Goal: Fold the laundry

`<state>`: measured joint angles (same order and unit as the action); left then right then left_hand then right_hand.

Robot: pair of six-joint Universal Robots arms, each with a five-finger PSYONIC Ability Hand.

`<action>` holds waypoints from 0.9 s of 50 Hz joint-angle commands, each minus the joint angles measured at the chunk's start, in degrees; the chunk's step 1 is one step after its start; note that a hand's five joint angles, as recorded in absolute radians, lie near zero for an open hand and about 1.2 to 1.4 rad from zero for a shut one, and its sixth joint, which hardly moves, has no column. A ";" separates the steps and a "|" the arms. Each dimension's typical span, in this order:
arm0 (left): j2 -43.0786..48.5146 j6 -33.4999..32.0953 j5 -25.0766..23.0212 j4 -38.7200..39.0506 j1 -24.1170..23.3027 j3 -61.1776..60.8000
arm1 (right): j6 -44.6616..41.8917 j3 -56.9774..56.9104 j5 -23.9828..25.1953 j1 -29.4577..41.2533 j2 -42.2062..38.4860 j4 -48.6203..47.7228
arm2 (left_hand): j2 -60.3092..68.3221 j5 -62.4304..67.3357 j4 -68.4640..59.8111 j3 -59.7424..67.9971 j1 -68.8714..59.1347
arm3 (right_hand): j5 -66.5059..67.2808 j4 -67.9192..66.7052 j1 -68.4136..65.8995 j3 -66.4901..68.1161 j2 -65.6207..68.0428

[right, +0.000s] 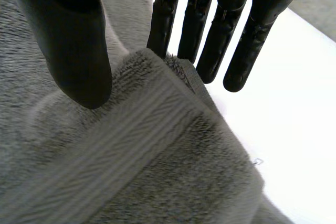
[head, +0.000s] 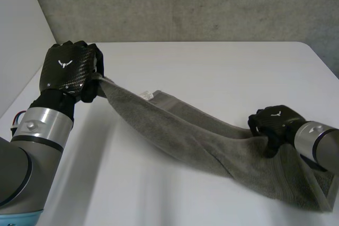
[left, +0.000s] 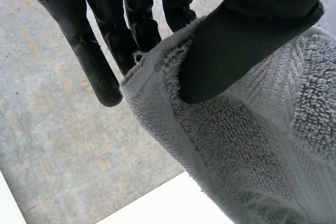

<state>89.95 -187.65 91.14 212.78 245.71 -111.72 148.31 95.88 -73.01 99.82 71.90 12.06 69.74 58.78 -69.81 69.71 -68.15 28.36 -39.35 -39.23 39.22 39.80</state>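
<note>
A grey towel (head: 201, 141) stretches across the white table from far left to near right. My left hand (head: 69, 70) holds one corner raised off the table. In the left wrist view its thumb (left: 247, 40) pins the towel's corner (left: 173, 77) against the fingers (left: 100, 51). My right hand (head: 273, 123) sits low on the towel's far edge near its right end. In the right wrist view the banded hem (right: 142, 124) bunches up between its thumb (right: 73, 40) and its nearly straight fingers (right: 210, 35), which pinch it.
A small white label (head: 146, 95) shows on the towel near the left hand. The white table (head: 212, 67) runs back to a concrete wall (head: 185, 3); its right edge passes close to the right arm (head: 320, 144).
</note>
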 commanded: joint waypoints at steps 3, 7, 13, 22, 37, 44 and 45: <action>-0.04 0.00 0.00 0.00 0.30 -0.26 | -0.21 1.94 -0.29 3.27 -0.80 -0.37 | 10.26 11.22 -10.19 10.29 -11.85 | -0.69 1.68 1.56 -1.55 -2.13; -0.04 0.00 0.00 0.00 0.30 -0.34 | -0.30 1.85 -0.20 3.27 -1.06 -0.64 | 10.26 11.22 -10.19 10.29 -11.85 | -0.35 1.34 1.22 -1.21 -1.80; -0.04 0.00 0.00 0.00 0.30 -0.34 | -1.62 1.41 -0.38 3.19 -1.59 -0.73 | 10.26 11.22 -10.19 10.29 -11.85 | 2.51 -1.52 -1.63 1.65 1.06; -0.04 0.00 0.00 0.00 0.38 -0.34 | -3.38 1.15 -3.18 2.66 -0.89 -2.39 | 10.26 11.22 -10.19 10.29 -11.85 | 41.55 -40.56 -40.68 40.69 40.11; 1.37 -0.09 -0.70 -0.44 1.97 14.47 | -2.50 -22.32 -6.35 2.75 1.84 -8.90 | 10.26 11.22 -10.19 10.29 -11.85 | 41.64 -40.65 -40.77 40.78 40.20; 4.88 0.09 1.14 -0.79 2.05 31.82 | 4.34 -32.25 -11.79 3.36 6.74 -30.23 | 10.26 11.22 -10.19 10.29 -11.85 | 41.64 -40.65 -40.77 40.78 40.20; 5.23 0.18 2.36 -0.79 2.14 34.96 | 4.35 -32.25 -11.80 3.36 6.76 -30.26 | 10.26 11.22 -10.19 10.29 -11.85 | 41.64 -40.65 -40.77 40.78 40.20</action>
<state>93.00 -187.69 91.16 212.15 247.78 -89.44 147.95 68.27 -81.43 102.97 74.78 -5.21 69.76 58.78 -69.83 69.76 -68.15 66.63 -76.59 -76.64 76.64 77.02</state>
